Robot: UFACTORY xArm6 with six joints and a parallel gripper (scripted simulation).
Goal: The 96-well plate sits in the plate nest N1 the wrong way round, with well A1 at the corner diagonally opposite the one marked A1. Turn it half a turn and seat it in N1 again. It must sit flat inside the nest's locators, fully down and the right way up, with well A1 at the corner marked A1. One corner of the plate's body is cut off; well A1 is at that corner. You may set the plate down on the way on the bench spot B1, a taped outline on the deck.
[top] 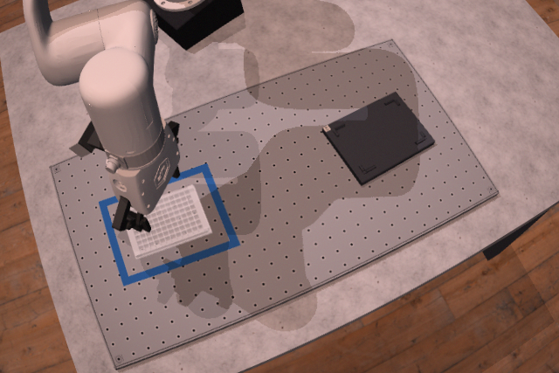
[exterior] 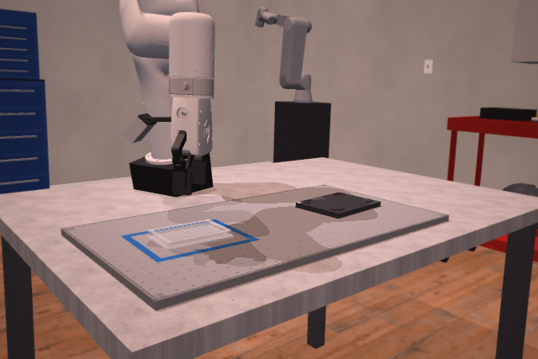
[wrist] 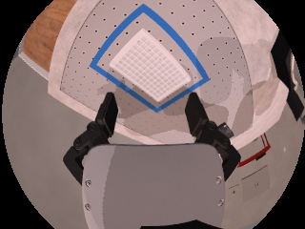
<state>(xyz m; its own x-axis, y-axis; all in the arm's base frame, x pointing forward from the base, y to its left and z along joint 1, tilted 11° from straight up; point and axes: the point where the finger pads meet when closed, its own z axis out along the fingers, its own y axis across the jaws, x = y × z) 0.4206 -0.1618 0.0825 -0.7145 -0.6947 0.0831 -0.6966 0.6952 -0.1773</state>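
The white 96-well plate (top: 180, 217) (exterior: 191, 233) (wrist: 150, 67) lies flat, wells up, inside the blue taped outline B1 (top: 221, 204) (exterior: 141, 248) (wrist: 143, 8). I cannot make out its cut corner. The black plate nest N1 (top: 379, 138) (exterior: 336, 203) is empty, with raised locators at its corners and a pale marker (top: 327, 127) at its left corner in the top view. My gripper (top: 160, 199) (exterior: 193, 181) (wrist: 152, 100) is open and empty, well above the deck and clear of the plate. In the wrist view the plate looks turned diagonally to the fingers.
The perforated deck (top: 279, 242) (exterior: 277, 255) carries B1 and N1, which stand well apart. The black base block (top: 203, 17) (exterior: 151, 176) of the arm stands behind the deck. Arm shadows fall across the deck.
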